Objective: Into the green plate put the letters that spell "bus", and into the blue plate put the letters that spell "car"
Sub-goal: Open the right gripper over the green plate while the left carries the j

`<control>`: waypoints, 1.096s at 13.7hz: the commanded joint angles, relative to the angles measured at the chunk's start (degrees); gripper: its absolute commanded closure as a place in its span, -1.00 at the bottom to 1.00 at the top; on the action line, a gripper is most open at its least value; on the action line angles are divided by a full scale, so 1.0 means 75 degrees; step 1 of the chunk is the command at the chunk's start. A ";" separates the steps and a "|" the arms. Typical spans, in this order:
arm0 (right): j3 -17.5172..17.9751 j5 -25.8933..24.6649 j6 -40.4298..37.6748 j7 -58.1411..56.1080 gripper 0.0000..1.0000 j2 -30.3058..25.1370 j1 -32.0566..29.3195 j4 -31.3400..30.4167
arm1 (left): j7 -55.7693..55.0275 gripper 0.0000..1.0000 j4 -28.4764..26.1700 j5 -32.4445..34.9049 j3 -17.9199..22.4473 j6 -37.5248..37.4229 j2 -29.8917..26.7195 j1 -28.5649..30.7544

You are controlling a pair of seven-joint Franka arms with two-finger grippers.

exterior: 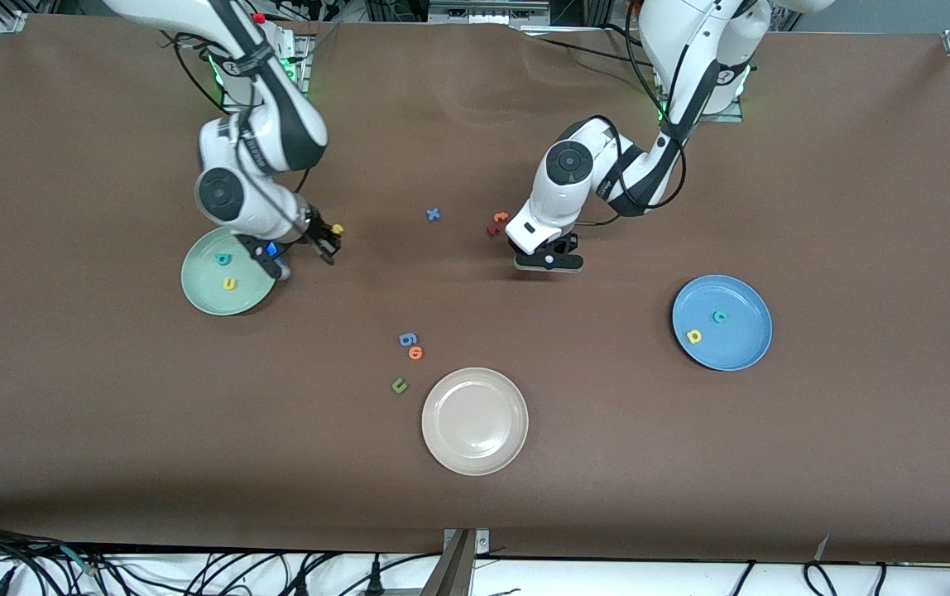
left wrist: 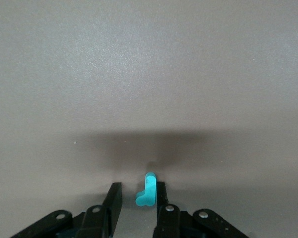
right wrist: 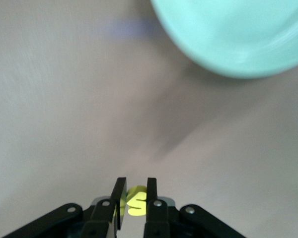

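Observation:
My right gripper (exterior: 328,241) is shut on the yellow s (exterior: 337,229) (right wrist: 137,201), in the air beside the green plate (exterior: 203,291) (right wrist: 238,34). That plate holds the teal b (exterior: 223,259) and the yellow u (exterior: 229,284). My left gripper (exterior: 548,261) (left wrist: 138,184) is low over the table near the middle, its fingers apart around the teal r (left wrist: 148,191). The r touches one finger, with a gap to the other, and is hidden in the front view. The blue plate (exterior: 744,352) holds the teal c (exterior: 720,316) and the yellow a (exterior: 694,336).
Dark red and orange letters (exterior: 497,223) lie beside the left gripper, a blue x (exterior: 433,214) toward the right arm's end from them. A blue 6 (exterior: 408,338), an orange o (exterior: 415,353) and a green u (exterior: 399,385) lie by the beige plate (exterior: 475,420).

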 commanded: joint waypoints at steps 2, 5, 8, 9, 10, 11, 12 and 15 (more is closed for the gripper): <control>-0.0993 -0.0085 -0.0542 -0.1820 0.99 0.0032 -0.0018 0.0281 | -0.0299 0.43 0.0080 0.0202 0.0060 0.0086 0.0123 -0.0092; -0.1697 -0.0109 -0.0554 -0.3216 0.97 0.0207 -0.0076 0.0222 | -0.0335 0.44 0.0138 0.0202 0.0060 0.0086 0.0135 -0.0092; -0.2131 -0.0109 -0.0542 -0.4178 0.92 0.0582 -0.0112 0.0199 | -0.0335 0.53 0.0173 0.0202 0.0060 0.0074 0.0135 -0.0080; -0.2190 -0.0109 -0.0542 -0.4378 0.84 0.0664 -0.0124 0.0199 | -0.0335 0.60 0.0174 0.0202 0.0060 0.0063 0.0135 -0.0080; -0.2191 -0.0109 -0.0542 -0.4403 0.71 0.0689 -0.0124 0.0199 | -0.0335 0.64 0.0174 0.0202 0.0060 0.0063 0.0135 -0.0080; -0.2203 -0.0109 -0.0542 -0.4415 0.49 0.0689 -0.0112 0.0199 | -0.0335 0.65 0.0174 0.0202 0.0071 0.0051 0.0135 -0.0069; -0.2214 -0.0109 -0.0542 -0.4415 0.11 0.0689 -0.0124 0.0199 | -0.0335 0.66 0.0174 0.0202 0.0060 0.0051 0.0135 -0.0057; -0.2249 -0.0109 -0.0542 -0.4415 -0.96 0.0631 -0.0112 0.0234 | -0.0289 0.69 0.0232 0.0202 0.0060 0.0039 0.0135 -0.0022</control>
